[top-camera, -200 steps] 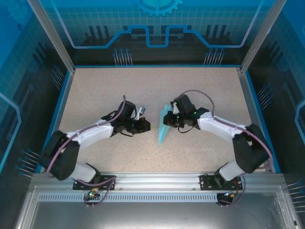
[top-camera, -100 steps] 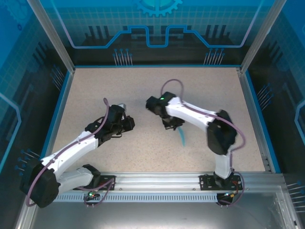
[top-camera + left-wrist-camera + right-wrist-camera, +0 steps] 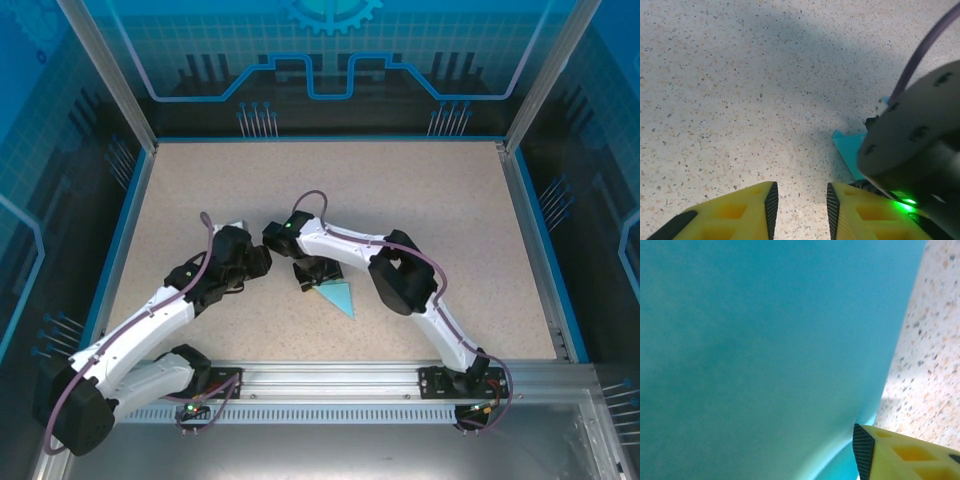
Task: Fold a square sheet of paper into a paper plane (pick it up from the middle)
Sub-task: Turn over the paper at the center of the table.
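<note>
Paper plane (image 3: 338, 298): folded dart, lying on counter (image 3: 450, 220), task still under way.
Left gripper (image 3: 800, 194): spread, empty.
Right gripper (image 3: 316, 276): cannot tell.

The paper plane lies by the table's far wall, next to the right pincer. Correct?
No, not by the far wall. The paper plane lies near the middle of the table, toward the near side, next to the right pincer; the top external view shows it.

No legible text, label, brand, number or sign on anything.
</note>
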Action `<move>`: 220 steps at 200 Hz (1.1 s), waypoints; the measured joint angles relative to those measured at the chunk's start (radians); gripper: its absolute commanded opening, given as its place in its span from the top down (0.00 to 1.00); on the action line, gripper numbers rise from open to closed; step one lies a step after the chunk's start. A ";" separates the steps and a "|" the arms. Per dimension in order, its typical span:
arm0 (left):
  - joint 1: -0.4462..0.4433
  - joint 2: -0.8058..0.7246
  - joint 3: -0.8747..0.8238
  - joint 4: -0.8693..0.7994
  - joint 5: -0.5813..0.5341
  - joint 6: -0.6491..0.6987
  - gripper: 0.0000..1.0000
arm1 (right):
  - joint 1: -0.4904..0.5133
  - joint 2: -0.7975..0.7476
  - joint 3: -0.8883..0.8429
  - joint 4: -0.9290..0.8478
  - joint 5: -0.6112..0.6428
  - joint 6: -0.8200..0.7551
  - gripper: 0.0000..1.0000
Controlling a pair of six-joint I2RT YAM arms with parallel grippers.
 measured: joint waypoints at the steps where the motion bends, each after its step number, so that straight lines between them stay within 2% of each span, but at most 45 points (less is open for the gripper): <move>1: 0.000 0.000 0.000 0.000 0.000 0.000 0.65 | 0.000 -0.002 -0.001 0.000 -0.002 0.000 0.37; 34: 0.000 -0.007 0.000 0.000 0.007 -0.003 0.62 | 0.000 -0.065 -0.021 0.007 -0.046 0.016 0.25; 42: 0.000 -0.007 0.000 0.000 0.012 -0.003 0.62 | 0.000 -0.082 -0.025 0.007 -0.056 0.018 0.08; 60: 0.000 -0.005 0.000 0.000 0.023 -0.003 0.61 | -0.002 -0.113 -0.026 0.007 -0.071 0.018 0.01; 122: 0.000 0.027 0.001 0.000 0.058 -0.012 0.59 | -0.007 -0.126 0.073 -0.030 -0.088 -0.021 0.01; 177: 0.000 0.042 0.019 -0.010 0.069 -0.010 0.58 | -0.041 -0.138 0.071 -0.027 -0.096 -0.043 0.01; 201: 0.000 0.057 0.021 -0.012 0.074 -0.009 0.57 | -0.041 -0.251 -0.062 0.040 -0.074 -0.044 0.01; 220: 0.000 0.096 0.039 -0.018 0.099 -0.009 0.57 | -0.052 -0.446 -0.294 0.164 -0.076 -0.039 0.15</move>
